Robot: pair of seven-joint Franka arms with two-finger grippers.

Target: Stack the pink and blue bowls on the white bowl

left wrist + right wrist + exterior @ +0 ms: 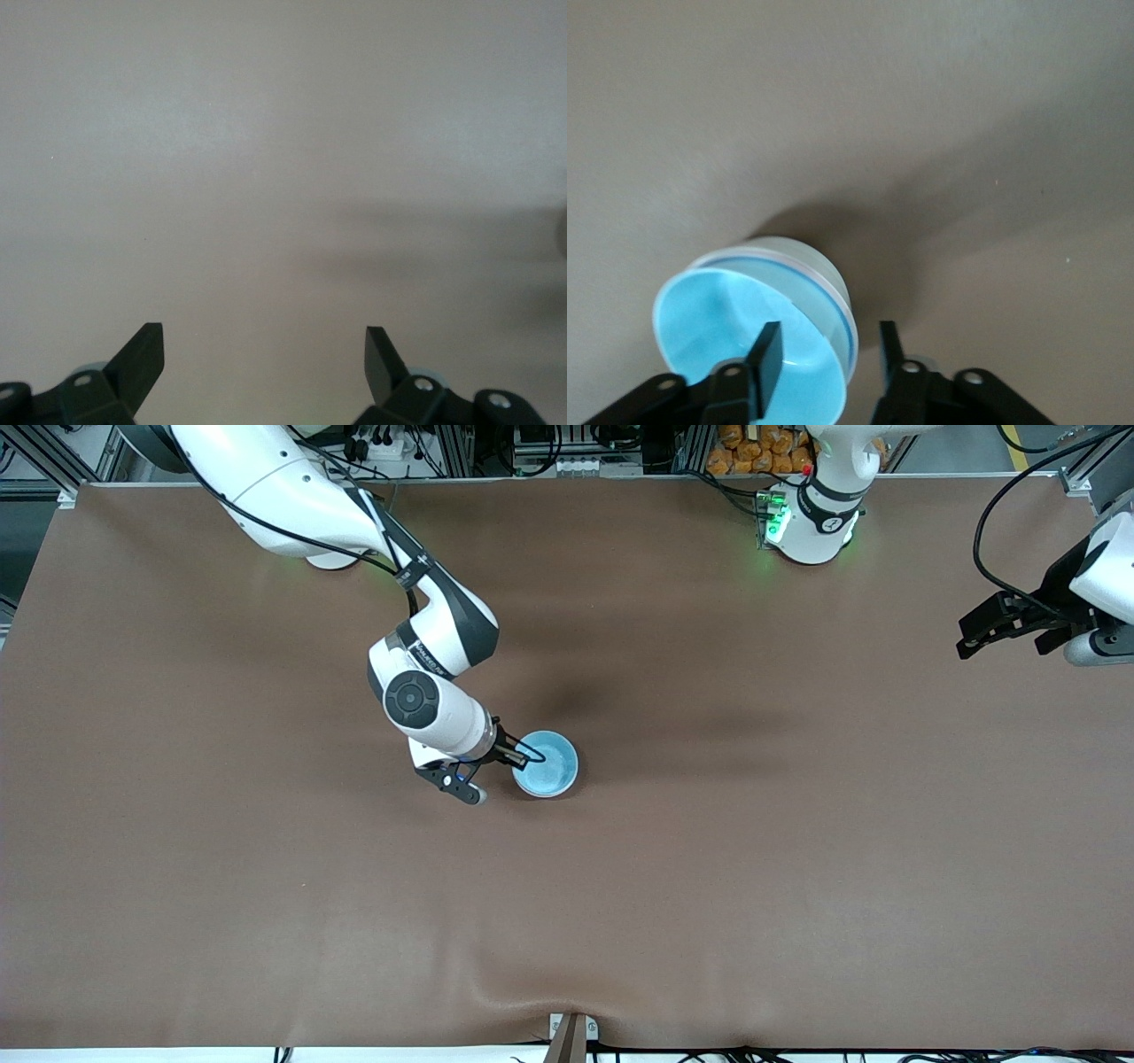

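The light blue bowl (547, 766) stands near the table's middle, nested in a stack. In the right wrist view the blue bowl (735, 319) sits inside a pale whitish outer wall, the white bowl (804, 262). No pink bowl shows; it is hidden or out of view. My right gripper (524, 755) is open and low at the stack's rim toward the right arm's end. In the right wrist view the right gripper (829, 329) has one finger inside the blue bowl and one outside the wall, with a gap. My left gripper (979, 636) is open and empty, as the left wrist view (266, 333) shows.
The brown table cover (709, 868) is bare around the stack. The left arm waits, raised over the left arm's end of the table. A small bracket (571, 1036) sits at the table edge nearest the front camera.
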